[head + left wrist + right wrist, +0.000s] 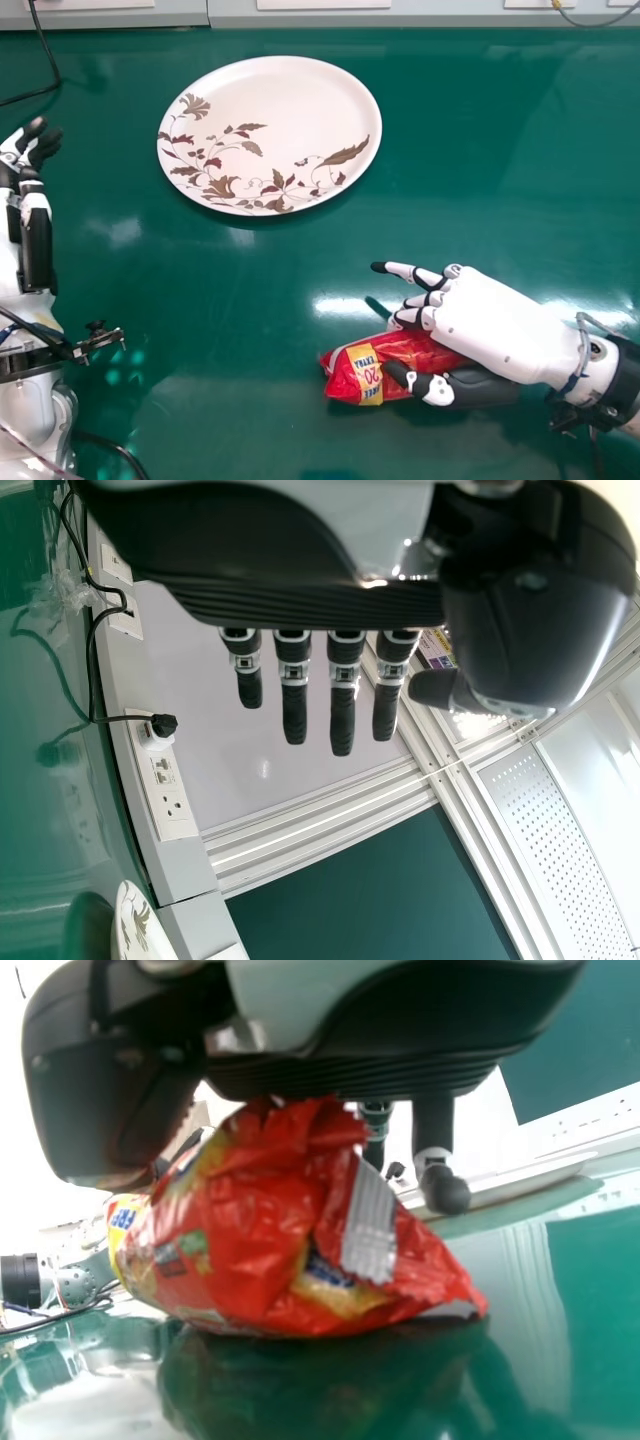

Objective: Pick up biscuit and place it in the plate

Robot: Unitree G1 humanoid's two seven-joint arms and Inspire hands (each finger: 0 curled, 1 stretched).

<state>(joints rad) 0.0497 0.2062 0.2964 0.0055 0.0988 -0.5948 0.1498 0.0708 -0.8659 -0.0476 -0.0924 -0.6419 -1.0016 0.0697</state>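
In the head view my right hand (495,325) is at the lower right, around the red biscuit packet (345,383), its thumb along the near side and fingers over the far side; one finger points out straight. In the right wrist view the packet (260,1230) lies on the table under my right hand (435,1150). The floral plate (275,120) stands farther back, left of the packet and apart from it. My left hand (28,150) is at the far left edge with straight fingers; in the left wrist view the hand (342,695) holds nothing.
The glossy green table (230,330) carries everything. A black cable (45,75) lies at the back left corner. Behind the table's far edge runs a grey panel (235,14), with a socket strip (162,780) seen in the left wrist view.
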